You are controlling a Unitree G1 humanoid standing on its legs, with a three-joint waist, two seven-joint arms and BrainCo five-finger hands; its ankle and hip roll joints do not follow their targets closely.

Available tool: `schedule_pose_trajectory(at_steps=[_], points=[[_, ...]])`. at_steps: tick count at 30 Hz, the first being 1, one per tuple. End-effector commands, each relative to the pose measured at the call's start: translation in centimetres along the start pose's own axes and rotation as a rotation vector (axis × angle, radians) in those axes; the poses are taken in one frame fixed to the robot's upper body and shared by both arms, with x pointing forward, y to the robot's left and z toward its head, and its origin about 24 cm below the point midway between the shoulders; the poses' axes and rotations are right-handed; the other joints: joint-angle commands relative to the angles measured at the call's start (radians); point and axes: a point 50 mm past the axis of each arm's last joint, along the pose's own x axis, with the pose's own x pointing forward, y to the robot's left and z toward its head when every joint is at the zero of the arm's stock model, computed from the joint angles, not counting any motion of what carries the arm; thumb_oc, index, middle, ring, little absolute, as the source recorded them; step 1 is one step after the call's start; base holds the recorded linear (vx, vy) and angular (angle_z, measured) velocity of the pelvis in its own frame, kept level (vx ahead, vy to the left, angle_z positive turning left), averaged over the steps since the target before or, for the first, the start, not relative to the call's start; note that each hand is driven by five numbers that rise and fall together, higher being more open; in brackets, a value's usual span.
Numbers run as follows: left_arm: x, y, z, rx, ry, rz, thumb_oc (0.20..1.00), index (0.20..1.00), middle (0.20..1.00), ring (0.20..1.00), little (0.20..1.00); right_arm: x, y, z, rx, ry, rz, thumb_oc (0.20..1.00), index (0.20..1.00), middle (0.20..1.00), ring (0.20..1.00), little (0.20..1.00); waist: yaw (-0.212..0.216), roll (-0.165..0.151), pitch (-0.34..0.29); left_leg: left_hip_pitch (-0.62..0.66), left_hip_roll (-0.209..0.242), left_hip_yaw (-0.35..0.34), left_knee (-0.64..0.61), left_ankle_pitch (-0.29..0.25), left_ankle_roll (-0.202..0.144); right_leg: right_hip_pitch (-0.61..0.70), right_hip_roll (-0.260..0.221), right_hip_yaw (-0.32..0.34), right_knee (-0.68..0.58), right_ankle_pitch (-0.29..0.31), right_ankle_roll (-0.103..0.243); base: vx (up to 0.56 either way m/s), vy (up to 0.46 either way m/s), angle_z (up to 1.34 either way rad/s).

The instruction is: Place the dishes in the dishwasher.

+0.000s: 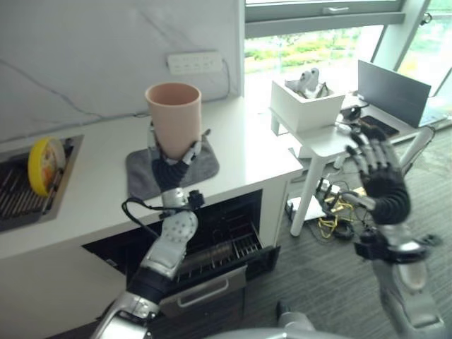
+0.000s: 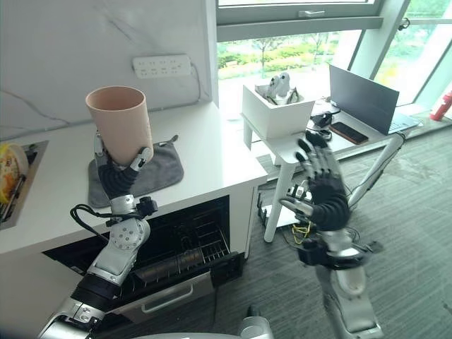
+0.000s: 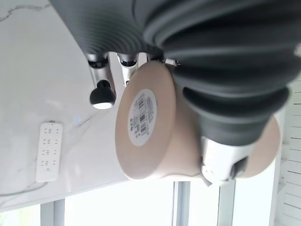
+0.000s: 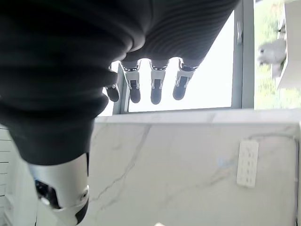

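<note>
While our left hand [image 1: 171, 169] is raised above the white desk [image 1: 240, 152], we have its fingers and thumb curled round the lower part of a pink cup [image 1: 174, 116], which stands upright in the grip with its open mouth on top, clear of the surface. In the left wrist view we see the cup's flat base with a round label [image 3: 141, 117] on it, our dark-tipped fingers [image 3: 102, 94] on one side of the cup and the thumb [image 3: 221, 162] pressed against its wall on the other. Below the cup, a grey cloth [image 1: 141, 175] lies flat on the desk. Under the desk the dishwasher [image 1: 219, 244] is open, its wire rack [image 1: 233, 240] pulled partly out over the lowered door. Our right hand [image 2: 321, 185] is held up in the air to the right, well apart from the cup, with its fingers straight and spread and nothing in it; the right wrist view shows those fingers [image 4: 155, 87] extended toward the marble wall [image 4: 188, 160]. At the far left a yellow round object [image 1: 44, 164] stands on edge in a sink rack [image 1: 14, 194]. A white power strip [image 1: 192, 62] is fixed to the wall, and beyond the desk a small white table [image 1: 332, 138] carries a white box [image 1: 304, 106] and a laptop [image 1: 392, 92].
</note>
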Motion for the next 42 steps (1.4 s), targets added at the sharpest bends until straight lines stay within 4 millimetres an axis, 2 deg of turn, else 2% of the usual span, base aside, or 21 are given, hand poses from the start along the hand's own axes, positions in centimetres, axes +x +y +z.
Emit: schedule_pose_trajectory(at_steps=[1,4,5,10,13,14,18,23,30,42], points=[[1.6,-1.8,2.8,0.007,-0.207,-0.083,0.2,0.2,0.2,0.2,0.2,1.8,0.6,0.0,0.064,-0.012,0.014,1.0,1.0,1.0,1.0,1.0,0.045,0.012,0.019,-0.024,-0.021,-0.116,-0.001,-0.062,0.08,0.04,-0.055,-0.063,0.11,-0.192,0.083,0.01,-0.056,0.29],[1.1,-2.2,2.9,0.031,-0.237,-0.106,0.2,0.2,0.2,0.2,0.2,2.5,1.3,-0.5,0.114,0.006,0.022,1.0,1.0,1.0,1.0,1.0,0.075,0.011,0.013,-0.024,-0.018,-0.137,-0.01,-0.053,0.072,0.062,-0.047,-0.073,0.093,-0.195,0.077,0.01,-0.061,0.42],[0.7,-2.2,3.0,0.055,-0.25,-0.102,0.2,0.2,0.2,0.2,0.2,3.7,1.8,-1.1,0.13,0.02,0.034,1.0,1.0,1.0,1.0,1.0,0.106,0.008,0.015,-0.025,-0.01,-0.156,-0.019,-0.041,0.057,0.082,-0.045,-0.09,0.08,-0.196,0.074,0.02,-0.056,0.4],[1.2,-2.8,3.0,0.114,-0.298,-0.087,0.2,0.2,0.2,0.2,0.2,6.0,3.2,-1.2,0.177,0.052,0.075,1.0,1.0,1.0,1.0,1.0,0.135,0.008,0.005,-0.031,0.003,-0.176,-0.043,-0.011,0.039,0.107,-0.035,-0.108,0.054,-0.196,0.065,0.01,-0.032,0.26],[1.5,-3.2,2.7,0.135,-0.313,-0.066,0.2,0.2,0.2,0.2,0.2,6.3,3.7,-1.0,0.194,0.06,0.092,1.0,1.0,1.0,1.0,1.0,0.143,0.006,0.0,-0.032,0.006,-0.193,-0.055,-0.001,0.037,0.123,-0.027,-0.108,0.041,-0.197,0.062,0.01,-0.038,0.16],[0.9,-3.2,2.8,0.14,-0.33,-0.062,0.2,0.2,0.2,0.2,0.2,6.6,3.9,-1.0,0.193,0.063,0.083,1.0,1.0,1.0,1.0,1.0,0.159,0.002,0.004,-0.037,0.011,-0.204,-0.059,0.005,0.03,0.132,-0.028,-0.119,0.034,-0.196,0.06,0.02,-0.061,0.29],[0.3,-3.4,2.5,0.152,-0.34,-0.072,0.2,0.2,0.2,0.2,0.2,7.5,4.7,-1.1,0.211,0.069,0.056,1.0,1.0,1.0,1.0,1.0,0.179,0.001,0.006,-0.035,0.015,-0.219,-0.07,0.012,0.024,0.146,-0.03,-0.13,0.024,-0.194,0.056,0.02,-0.022,0.25],[-0.3,-3.8,2.5,0.192,-0.342,-0.074,0.2,0.2,0.2,0.2,0.2,8.6,6.7,-0.6,0.254,0.075,0.086,1.0,1.0,1.0,1.0,1.0,0.203,0.006,0.004,-0.029,0.019,-0.243,-0.081,0.018,0.015,0.169,-0.033,-0.137,0.009,-0.197,0.052,0.03,0.002,0.17],[-0.7,-4.6,2.7,0.177,-0.339,-0.103,0.2,0.2,0.2,0.2,0.2,10.2,8.7,0.1,0.281,0.073,0.131,1.0,1.0,1.0,1.0,1.0,0.221,0.01,0.003,-0.018,0.02,-0.255,-0.095,0.023,0.01,0.182,-0.037,-0.148,-0.003,-0.193,0.054,0.0,0.0,0.08],[-1.2,-5.6,3.0,0.154,-0.338,-0.132,0.2,0.2,0.2,0.2,0.2,11.2,10.2,0.8,0.284,0.062,0.158,1.0,1.0,1.0,1.0,1.0,0.229,0.012,0.004,-0.016,0.019,-0.265,-0.104,0.028,0.008,0.188,-0.037,-0.145,-0.013,-0.19,0.054,0.0,0.0,0.0]])
